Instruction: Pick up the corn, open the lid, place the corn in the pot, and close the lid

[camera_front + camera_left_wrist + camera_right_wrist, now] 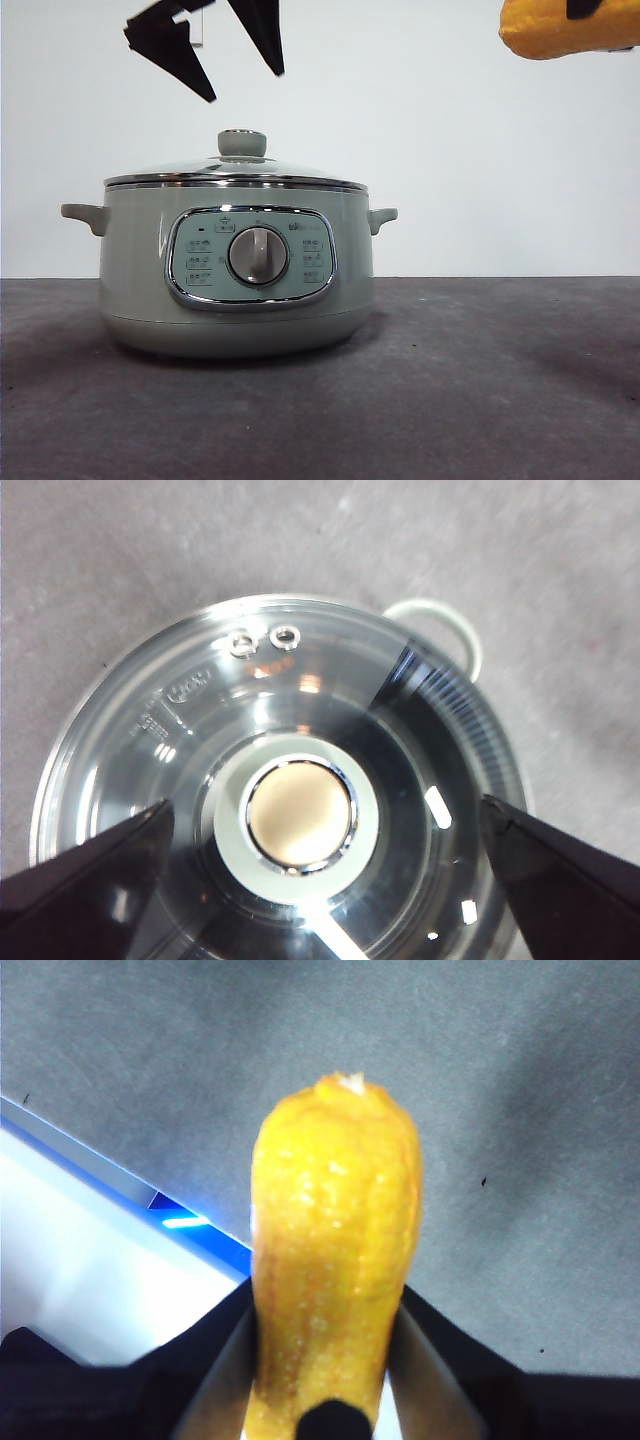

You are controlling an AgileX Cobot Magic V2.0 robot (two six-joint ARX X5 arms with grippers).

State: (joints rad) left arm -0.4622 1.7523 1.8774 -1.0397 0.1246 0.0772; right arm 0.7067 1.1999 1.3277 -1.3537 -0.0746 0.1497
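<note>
Your left claw (225,60) hangs spread wide above the lid (236,175) knob, touching nothing; lid sits on the pot (236,290). Your right claw (325,1340) pinches the corn (335,1260) aloft, cropped at the front view's corner.

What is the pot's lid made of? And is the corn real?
The lid looks like clear glass: it is see-through and shines with reflections, with a bright metal-looking rim. Its pale green knob seems plastic. The corn looks like a toy, bumpy and bright yellow-orange, probably plastic or foam.
</note>
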